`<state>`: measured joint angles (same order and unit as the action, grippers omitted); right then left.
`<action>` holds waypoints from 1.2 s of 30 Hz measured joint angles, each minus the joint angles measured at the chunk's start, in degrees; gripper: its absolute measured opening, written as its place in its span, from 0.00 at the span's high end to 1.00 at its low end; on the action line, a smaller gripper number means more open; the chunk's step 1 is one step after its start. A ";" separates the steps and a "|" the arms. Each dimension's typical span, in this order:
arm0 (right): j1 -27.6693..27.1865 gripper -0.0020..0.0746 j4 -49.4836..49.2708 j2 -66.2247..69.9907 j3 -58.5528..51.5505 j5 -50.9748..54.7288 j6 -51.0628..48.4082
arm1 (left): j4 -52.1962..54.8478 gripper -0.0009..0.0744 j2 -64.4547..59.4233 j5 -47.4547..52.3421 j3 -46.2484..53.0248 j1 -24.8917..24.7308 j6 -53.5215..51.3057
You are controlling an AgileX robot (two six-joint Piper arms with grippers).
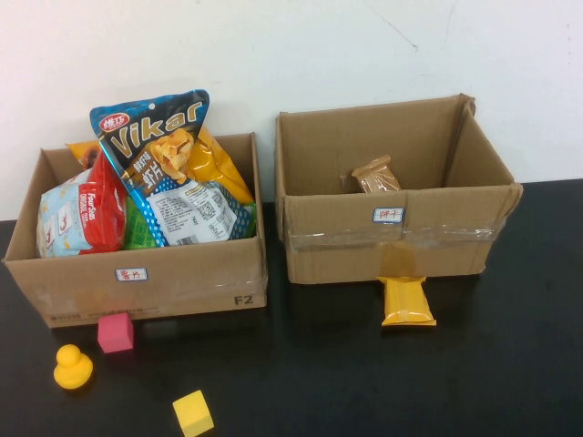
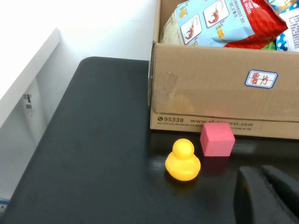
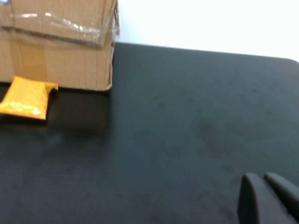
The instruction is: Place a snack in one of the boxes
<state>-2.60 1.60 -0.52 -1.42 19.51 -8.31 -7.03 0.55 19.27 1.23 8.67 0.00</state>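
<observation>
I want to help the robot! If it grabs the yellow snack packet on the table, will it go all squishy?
Probably a bit. The yellow snack packet looks like thin wrapper lying flat against the right cardboard box, so it likely crinkles, weighs little and may slip. The left gripper and right gripper sit away from it.

Two boxes: one (image 1: 146, 278) at nine o'clock, one (image 1: 392, 246) at three. Two blocks, pink (image 1: 116, 332) and yellow (image 1: 193, 412). One duck (image 1: 73, 367).

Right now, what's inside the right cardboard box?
Inside the right cardboard box, one brown wrapped snack shows; the front wall hides the floor. The left tool and right tool sit low over the black table.
</observation>
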 joint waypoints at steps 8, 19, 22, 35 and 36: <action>0.00 0.97 -1.28 0.20 14.47 6.67 -0.44 | 0.00 0.99 0.00 0.00 0.00 0.00 0.00; 0.00 0.97 -5.77 22.44 32.91 9.61 -4.85 | 0.00 0.99 0.00 0.00 0.00 0.00 0.00; 0.00 0.98 -7.55 29.73 33.46 8.75 -4.85 | 0.00 0.99 0.00 0.00 0.00 0.00 0.00; 6.05 0.98 -2.56 59.13 45.40 8.82 1.81 | 0.00 0.99 0.00 0.00 0.00 0.00 0.00; 7.74 0.98 -1.60 61.21 45.78 7.88 3.56 | 0.00 0.99 0.00 0.00 0.00 0.00 0.00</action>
<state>5.14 0.00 60.69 44.36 27.39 -4.75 -7.03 0.55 19.27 1.23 8.67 0.00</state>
